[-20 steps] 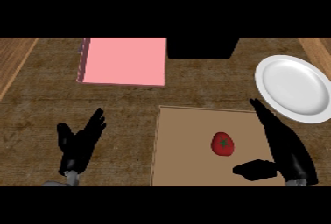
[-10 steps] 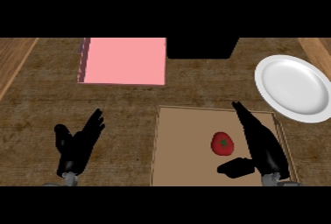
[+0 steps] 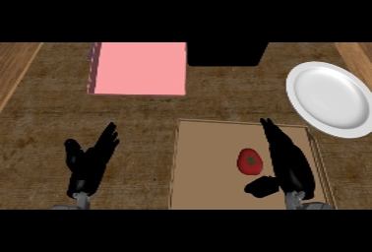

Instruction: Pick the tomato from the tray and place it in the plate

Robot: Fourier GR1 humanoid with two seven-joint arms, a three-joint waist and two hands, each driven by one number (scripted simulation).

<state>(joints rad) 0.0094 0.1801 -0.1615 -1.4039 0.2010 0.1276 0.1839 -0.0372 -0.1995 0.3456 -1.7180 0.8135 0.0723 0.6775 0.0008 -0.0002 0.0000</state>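
Round red tomato (image 3: pixel 249 161) lying on the flat brown rectangular tray (image 3: pixel 207 162), just left of the open, straight-fingered right hand (image 3: pixel 289 160), apart from the white round plate (image 3: pixel 328 98); left hand (image 3: pixel 88 162) open over the brown worktop (image 3: pixel 44 123).

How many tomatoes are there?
1. The tomato lies on the tan tray, just left of the right robot hand. The white plate holds none. No other shows in this view.

A tomato (image 3: pixel 250 161) lies on the tray (image 3: pixel 207 162), the right hand (image 3: pixel 289 162) just beside it to the right; the plate (image 3: pixel 328 98) sits beyond the tray's far right corner, a mat (image 3: pixel 138 69) beyond its far left.
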